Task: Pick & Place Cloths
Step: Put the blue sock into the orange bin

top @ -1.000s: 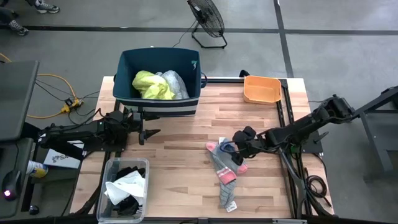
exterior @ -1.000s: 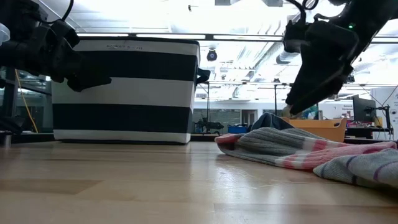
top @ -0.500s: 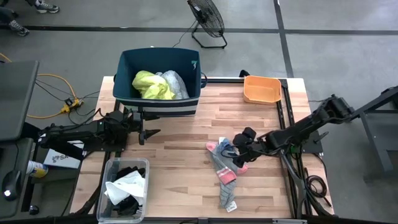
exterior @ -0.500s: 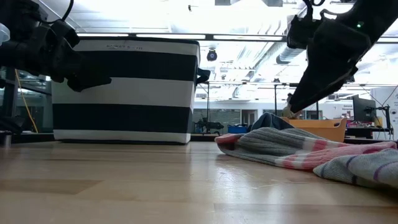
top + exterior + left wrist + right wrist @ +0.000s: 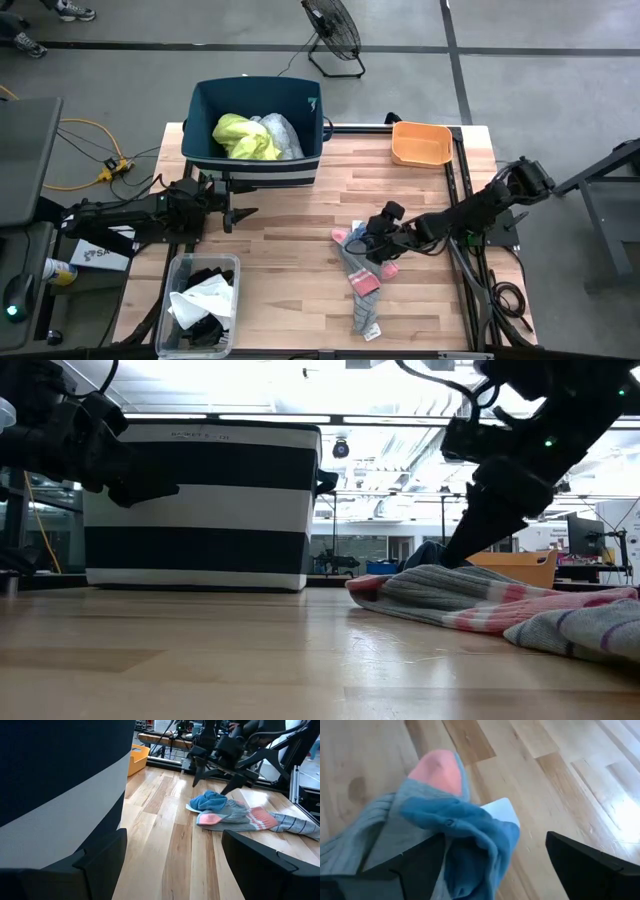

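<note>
Two grey socks with pink toes [image 5: 360, 272] lie flat on the wooden table at middle right. A small white-blue rag [image 5: 470, 832] lies bunched on their far end. My right gripper [image 5: 368, 240] slants down over the rag, open, with one finger on each side of it [image 5: 495, 870]. I see no touch. A dark-blue bin [image 5: 255, 92] at the far left holds a neon-yellow garment [image 5: 243, 137] and a whitish one [image 5: 282, 133]. My left gripper [image 5: 240, 213] waits open beside the bin's near wall.
An orange tray [image 5: 420, 143] stands at the far right. A clear box [image 5: 200, 303] at the near left corner holds black and white pieces. Bare wood lies between the bin and the socks.
My right gripper has sunk toward the rag, shifted a little toward the table's left edge, and tipped further from straight down. It stays open. The socks and rag lie as before.
</note>
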### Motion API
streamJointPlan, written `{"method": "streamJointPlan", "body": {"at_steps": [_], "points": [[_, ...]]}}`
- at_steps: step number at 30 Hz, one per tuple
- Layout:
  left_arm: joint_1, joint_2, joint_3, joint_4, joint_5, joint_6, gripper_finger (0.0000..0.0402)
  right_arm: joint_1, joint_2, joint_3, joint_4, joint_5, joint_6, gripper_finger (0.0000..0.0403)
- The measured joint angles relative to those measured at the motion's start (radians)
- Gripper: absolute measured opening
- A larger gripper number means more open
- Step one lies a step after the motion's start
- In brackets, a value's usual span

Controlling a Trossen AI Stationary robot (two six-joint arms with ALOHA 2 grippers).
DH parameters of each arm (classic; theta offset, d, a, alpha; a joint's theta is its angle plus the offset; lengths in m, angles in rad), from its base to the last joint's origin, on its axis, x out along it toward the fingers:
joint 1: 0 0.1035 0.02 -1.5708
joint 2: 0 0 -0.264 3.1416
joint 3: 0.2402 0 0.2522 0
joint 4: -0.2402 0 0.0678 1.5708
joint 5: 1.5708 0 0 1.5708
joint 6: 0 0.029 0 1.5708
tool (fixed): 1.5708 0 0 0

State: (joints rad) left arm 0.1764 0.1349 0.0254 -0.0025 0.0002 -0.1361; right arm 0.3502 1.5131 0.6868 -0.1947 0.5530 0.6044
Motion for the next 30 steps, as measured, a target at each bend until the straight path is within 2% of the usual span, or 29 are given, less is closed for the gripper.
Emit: {"method": "streamJointPlan", "body": {"at_steps": [22, 30], "points": [[0.0, 0.0, 0.0, 0.0, 0.0, 0.0, 0.0321, -0.072, 0.0, 0.0, -0.011, -0.036, -0.033, 0.013], [0.0, 0.0, 0.0, 0.0, 0.0, 0.0, 0.0321, -0.077, 0.0, 0.0, -0.011, -0.069, -0.02, 0.0032]]}}
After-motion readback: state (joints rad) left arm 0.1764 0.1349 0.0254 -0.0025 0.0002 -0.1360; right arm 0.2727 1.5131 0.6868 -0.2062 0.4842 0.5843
